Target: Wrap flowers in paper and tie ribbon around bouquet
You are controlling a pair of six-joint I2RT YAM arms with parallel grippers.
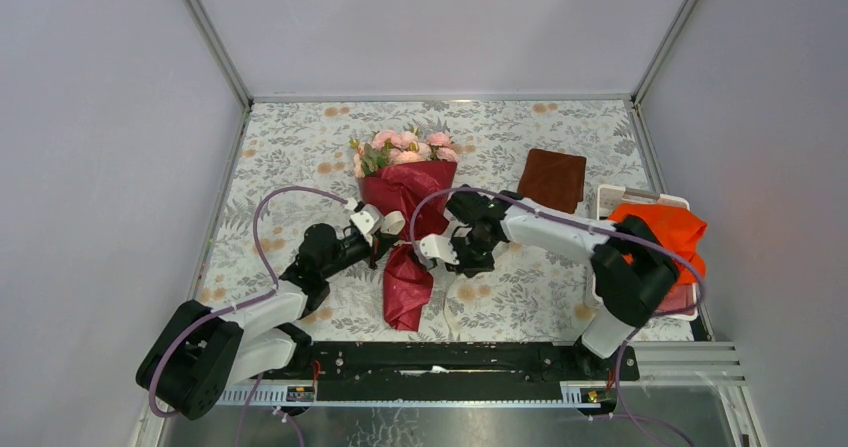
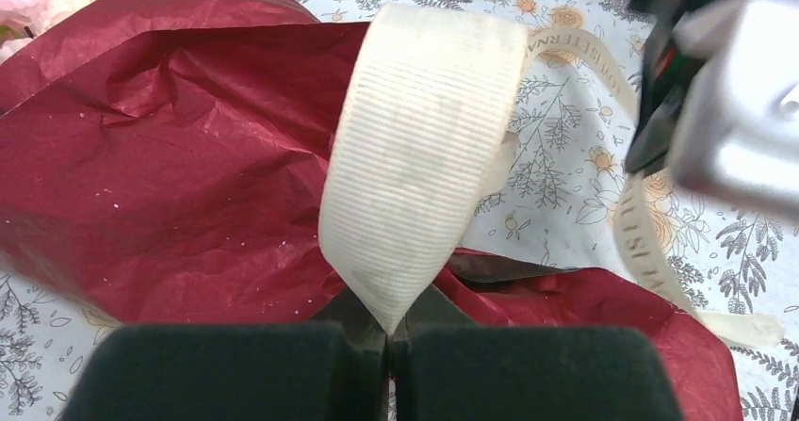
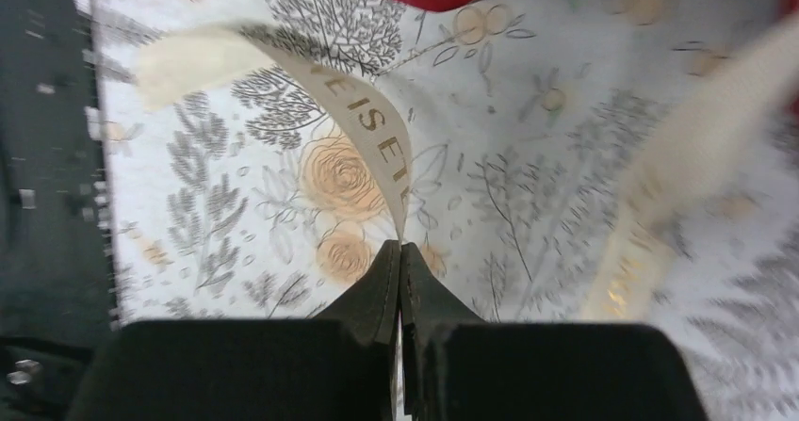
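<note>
Both jaws pinch ribbed cream ribbon (image 2: pixel 415 157); bouquet (image 1: pixel 405 192) crimson.

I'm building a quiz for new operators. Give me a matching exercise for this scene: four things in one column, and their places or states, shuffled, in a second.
Things
1. cream-beige ribbed ribbon
2. small brown folded square
3. bright orange-red cloth
4. pink artificial roses

Places or states
A. piled in the white basket at the right
B. pinched in the left tool and the right tool
C. lying flat on the floral tablecloth
D. sticking out of the crimson paper cone

Pairs: 1-B, 2-C, 3-A, 4-D.
</note>
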